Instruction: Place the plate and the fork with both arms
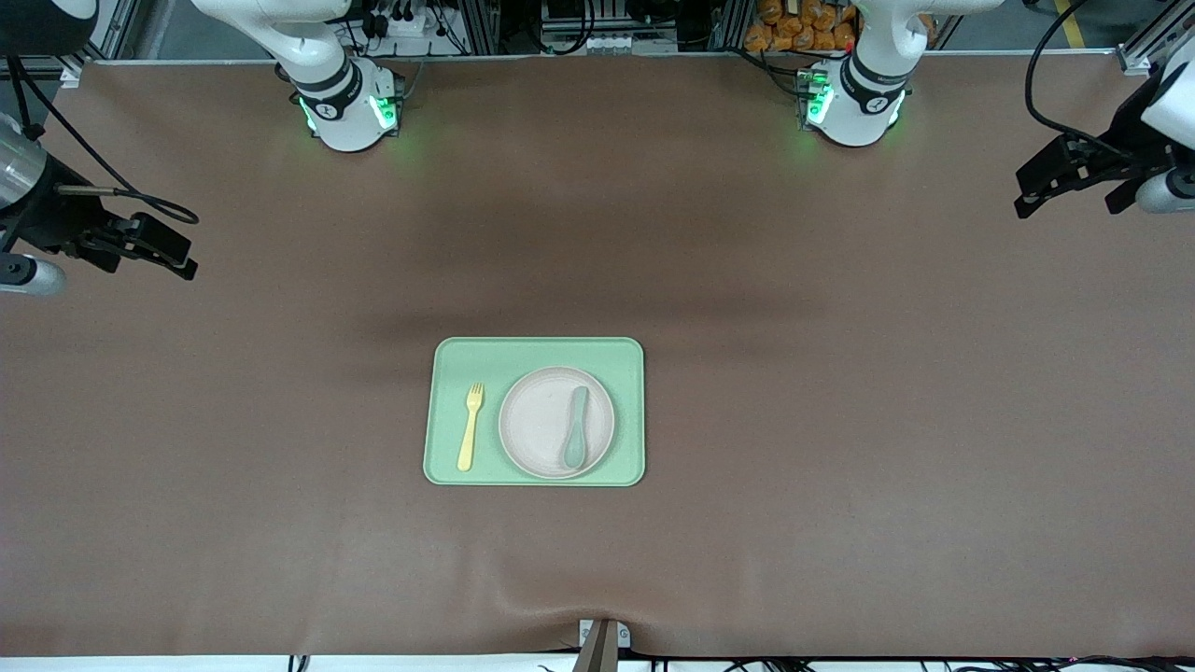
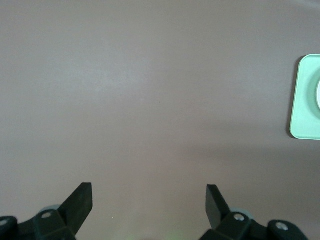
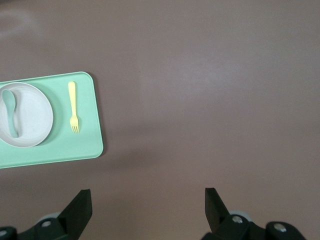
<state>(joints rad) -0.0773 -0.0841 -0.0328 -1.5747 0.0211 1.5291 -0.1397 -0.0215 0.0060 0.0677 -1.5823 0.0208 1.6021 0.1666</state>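
The off-white plate (image 1: 540,425) lies on a light-green tray (image 1: 537,355) at the table's middle. A grey-green spoon (image 1: 575,427) lies on the plate. The pale-yellow fork (image 1: 470,427) lies on the tray beside the plate, toward the right arm's end. My left gripper (image 1: 1027,194) waits open and empty over the left arm's end of the table. My right gripper (image 1: 185,261) waits open and empty over the right arm's end. The right wrist view shows the right gripper (image 3: 148,197), plate (image 3: 35,117) and fork (image 3: 73,106). The left wrist view shows the left gripper (image 2: 149,192) over bare table.
The brown table cover (image 1: 840,373) lies bare around the tray. The tray's edge (image 2: 304,100) shows in the left wrist view. The tray (image 3: 75,147) and spoon (image 3: 11,112) show in the right wrist view. The arm bases (image 1: 350,107) stand along the table's edge farthest from the camera.
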